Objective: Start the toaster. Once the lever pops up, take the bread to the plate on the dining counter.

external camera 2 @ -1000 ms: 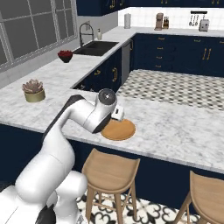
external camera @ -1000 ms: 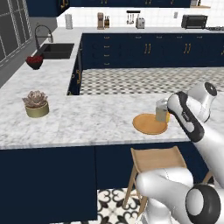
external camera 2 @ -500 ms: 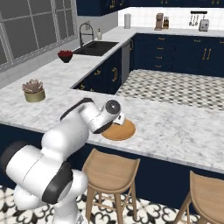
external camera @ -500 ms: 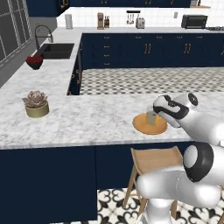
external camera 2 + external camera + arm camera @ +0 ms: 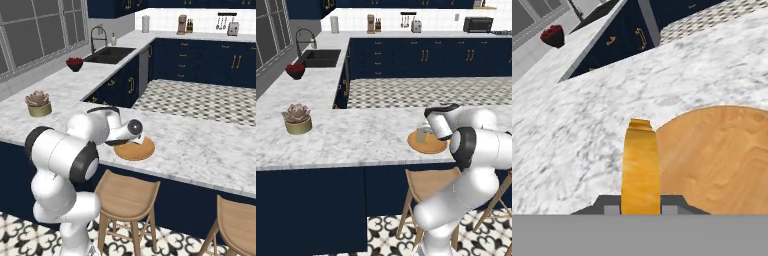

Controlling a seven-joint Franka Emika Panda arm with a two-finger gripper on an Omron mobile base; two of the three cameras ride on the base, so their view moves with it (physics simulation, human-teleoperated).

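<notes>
The white robot arm has folded in closer to its own body than it was a moment ago, and its end effector (image 5: 425, 133) has dropped lower, down over the round flat orange-brown plate (image 5: 432, 146). Nothing else in the kitchen has moved.

The end effector is clenched on the small square pale-tan slice of bread (image 5: 640, 167). In the hand view the bread stands on its edge between the two dark finger tips, and it is above the left rim of the plate (image 5: 722, 160). Whether the bread touches the plate cannot be told.

The plate lies near the front edge of the wide white-grey marbled surface (image 5: 356, 135), the dining one with plain dark navy panels under it. A wooden stool (image 5: 127, 197) stands just under that edge, below the plate, and a second stool (image 5: 235, 222) stands to one side.

Well apart from the plate, on the same surface, sits a yellowish pot with a pink-green succulent (image 5: 297, 119). Farther back there is a dark red bowl (image 5: 295, 70) beside the black sink (image 5: 321, 58) with its curved tap. The small silver-grey toaster (image 5: 416, 25) stands on the far surface by the white tiled wall, with the black microwave (image 5: 478, 24) farther along.

In the right base view the arm's big white elbow is to the left of the plate (image 5: 139, 150).
</notes>
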